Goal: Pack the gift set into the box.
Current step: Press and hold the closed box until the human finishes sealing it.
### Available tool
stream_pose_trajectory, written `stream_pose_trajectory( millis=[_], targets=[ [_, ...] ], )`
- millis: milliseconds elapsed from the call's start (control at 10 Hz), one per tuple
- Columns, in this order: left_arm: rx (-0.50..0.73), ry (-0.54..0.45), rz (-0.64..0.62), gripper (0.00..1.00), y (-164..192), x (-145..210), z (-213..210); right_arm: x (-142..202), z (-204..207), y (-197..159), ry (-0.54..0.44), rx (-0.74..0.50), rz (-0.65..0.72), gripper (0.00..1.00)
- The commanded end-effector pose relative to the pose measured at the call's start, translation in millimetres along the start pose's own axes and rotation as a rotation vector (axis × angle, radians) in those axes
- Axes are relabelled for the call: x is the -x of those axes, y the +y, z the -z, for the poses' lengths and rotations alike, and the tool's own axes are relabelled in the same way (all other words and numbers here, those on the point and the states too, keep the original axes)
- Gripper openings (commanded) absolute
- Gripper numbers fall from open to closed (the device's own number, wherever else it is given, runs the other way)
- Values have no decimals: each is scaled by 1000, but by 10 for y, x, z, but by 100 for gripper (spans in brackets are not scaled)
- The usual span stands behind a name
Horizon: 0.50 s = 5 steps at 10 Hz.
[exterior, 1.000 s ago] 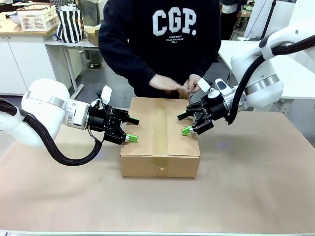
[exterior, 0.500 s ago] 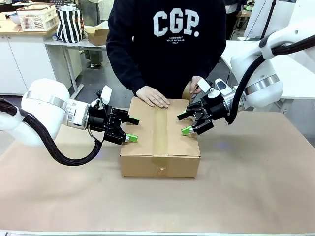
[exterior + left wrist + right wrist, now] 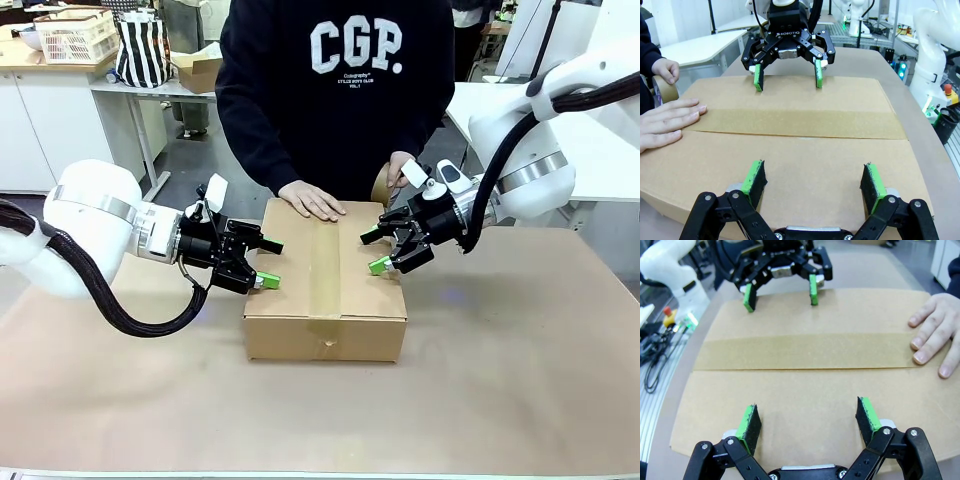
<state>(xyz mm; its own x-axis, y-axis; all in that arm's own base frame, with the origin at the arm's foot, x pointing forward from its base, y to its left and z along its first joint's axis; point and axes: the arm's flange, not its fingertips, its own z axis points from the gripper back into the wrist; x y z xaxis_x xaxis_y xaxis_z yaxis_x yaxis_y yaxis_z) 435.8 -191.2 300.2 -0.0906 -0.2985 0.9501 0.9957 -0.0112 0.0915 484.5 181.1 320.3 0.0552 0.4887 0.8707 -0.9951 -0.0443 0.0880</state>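
The box point(image 3: 325, 285) stands in the middle of the table, flaps closed, with a strip of brown tape point(image 3: 324, 260) along its top seam. My left gripper point(image 3: 268, 262) hovers open over the box's left edge; its green pads point(image 3: 755, 177) sit just above the lid. My right gripper point(image 3: 375, 251) hangs open over the right edge, pads point(image 3: 867, 414) spread above the cardboard. A person's hand point(image 3: 312, 200) lies flat on the far end of the lid. Their other hand holds a tape roll point(image 3: 666, 90) behind the box. The gift set is hidden.
The table is covered in brown paper point(image 3: 500, 380) with free room in front and at both sides of the box. The person's torso point(image 3: 335, 90) stands close behind the far edge. White tables and cabinets lie farther back.
One second ago the person's hands were moving at the far end of the box. One hand now rests flat on the lid. Both grippers have stayed put.
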Motion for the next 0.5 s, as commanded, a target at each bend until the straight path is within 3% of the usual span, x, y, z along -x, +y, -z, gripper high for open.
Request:
stream_pose_trajectory(
  millis=[0, 400],
  targets=[
    [0, 3, 1, 100, -21, 26, -2, 55, 16, 3, 10, 2, 8, 100],
    [0, 3, 1, 100, -21, 26, -2, 55, 16, 3, 10, 2, 8, 100]
  ],
)
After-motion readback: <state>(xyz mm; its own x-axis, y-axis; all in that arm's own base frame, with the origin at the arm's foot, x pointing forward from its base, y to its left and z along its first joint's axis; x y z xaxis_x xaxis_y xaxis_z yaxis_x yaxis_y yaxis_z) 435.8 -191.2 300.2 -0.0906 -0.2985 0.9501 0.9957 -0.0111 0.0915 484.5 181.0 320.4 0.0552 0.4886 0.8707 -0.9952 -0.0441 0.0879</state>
